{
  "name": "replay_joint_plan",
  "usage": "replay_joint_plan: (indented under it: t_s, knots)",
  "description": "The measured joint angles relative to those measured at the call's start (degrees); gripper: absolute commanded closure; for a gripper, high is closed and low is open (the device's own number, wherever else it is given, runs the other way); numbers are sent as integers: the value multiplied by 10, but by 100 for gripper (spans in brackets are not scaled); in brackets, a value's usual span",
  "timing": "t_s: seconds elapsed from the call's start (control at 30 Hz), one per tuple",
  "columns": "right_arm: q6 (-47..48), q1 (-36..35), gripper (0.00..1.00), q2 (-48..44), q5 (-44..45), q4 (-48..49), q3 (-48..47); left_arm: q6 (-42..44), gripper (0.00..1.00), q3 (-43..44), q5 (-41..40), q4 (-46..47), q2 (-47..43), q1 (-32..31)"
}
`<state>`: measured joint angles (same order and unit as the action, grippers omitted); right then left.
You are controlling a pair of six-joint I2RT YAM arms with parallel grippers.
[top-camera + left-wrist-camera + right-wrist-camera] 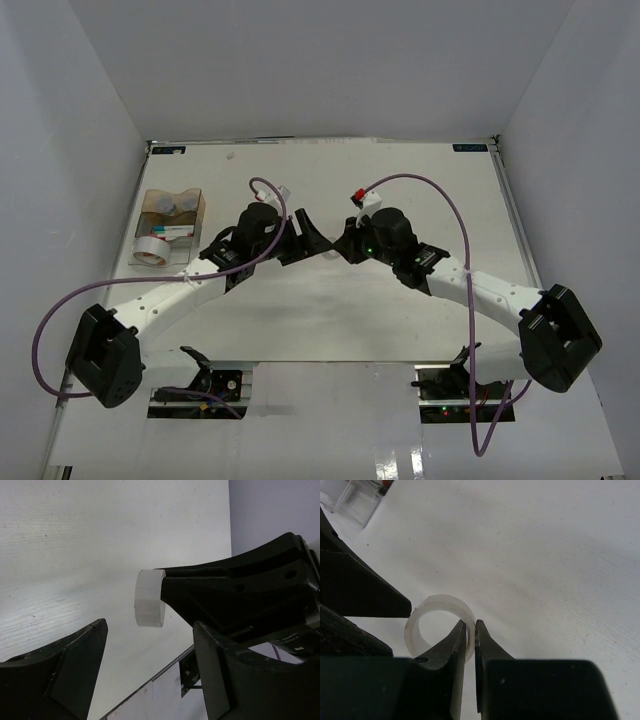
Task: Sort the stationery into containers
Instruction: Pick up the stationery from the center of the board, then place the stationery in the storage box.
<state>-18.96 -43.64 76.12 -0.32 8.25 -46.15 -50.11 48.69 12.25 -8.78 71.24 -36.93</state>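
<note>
- Translucent white plastic, the small tape roll (439,603) is hanging above the middle of the desk (400,200), with the closed right hand (470,626) pinching its wall.
- The left hand (150,629) is facing it with fingers open on either side, not touching. The roll's axis seems to be lying along their closing line.
- The amber box (203,215) is sitting farther off to the left, so the left arm is nearer to it.

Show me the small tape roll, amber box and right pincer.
small tape roll (149,600), left wrist view, outer band.
amber box (200,215), top view, right wall.
right pincer (470,625), right wrist view, between fingertips.
</note>
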Motion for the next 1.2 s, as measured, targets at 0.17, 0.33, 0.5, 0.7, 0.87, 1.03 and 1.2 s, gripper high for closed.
replay_joint_plan:
  t_s: [0.17,0.33,0.5,0.7,0.87,1.03,1.2]
  knots:
    - [-5,-1,89,0,-12,8,3,-2,33,15,-20,-2,30,-18]
    - [-10,-1,88,0,-18,15,6,-1,51,22,-38,-5,55,-29]
    - [-16,-1,83,0,-19,19,14,0,80,33,-46,-6,62,-38]
    - [-19,-2,56,0,-21,25,17,7,94,35,-65,-14,62,-40]
    - [-12,-2,30,-1,-14,20,21,18,95,41,-106,-57,61,-40]
    - [10,-2,7,-31,5,7,26,33,96,43,-153,-123,43,-16]
    - [30,-3,6,-71,44,-2,49,58,97,43,-193,-209,-16,71]
